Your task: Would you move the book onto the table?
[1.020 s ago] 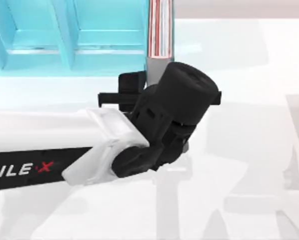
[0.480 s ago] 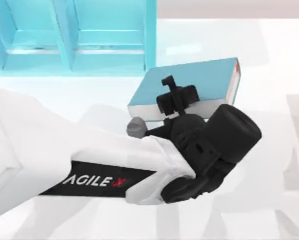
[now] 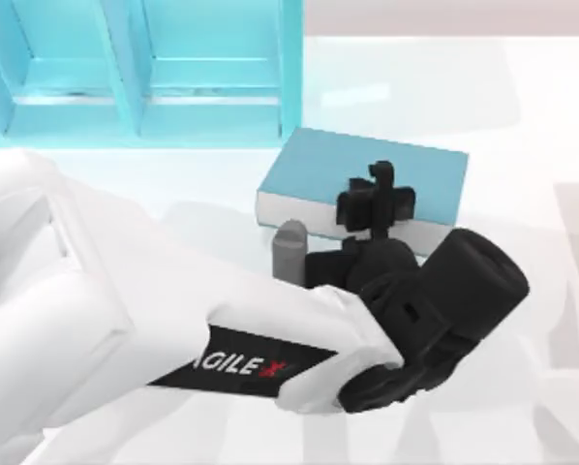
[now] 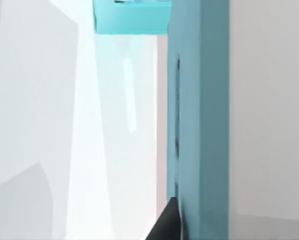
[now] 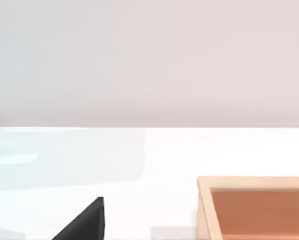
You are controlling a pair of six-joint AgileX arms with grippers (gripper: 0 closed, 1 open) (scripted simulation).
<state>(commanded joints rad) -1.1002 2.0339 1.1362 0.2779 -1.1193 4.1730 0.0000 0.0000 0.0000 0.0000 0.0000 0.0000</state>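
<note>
Right of centre in your top view, the left end effector (image 3: 377,194) grips the book (image 3: 367,179), now tilted flatter and lower than before, nearing the worktop (image 3: 522,116).

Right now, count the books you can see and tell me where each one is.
1. The book is held above the table, just right of the shelf unit, with the left claw at its near edge. The left arm may hide others.
</note>
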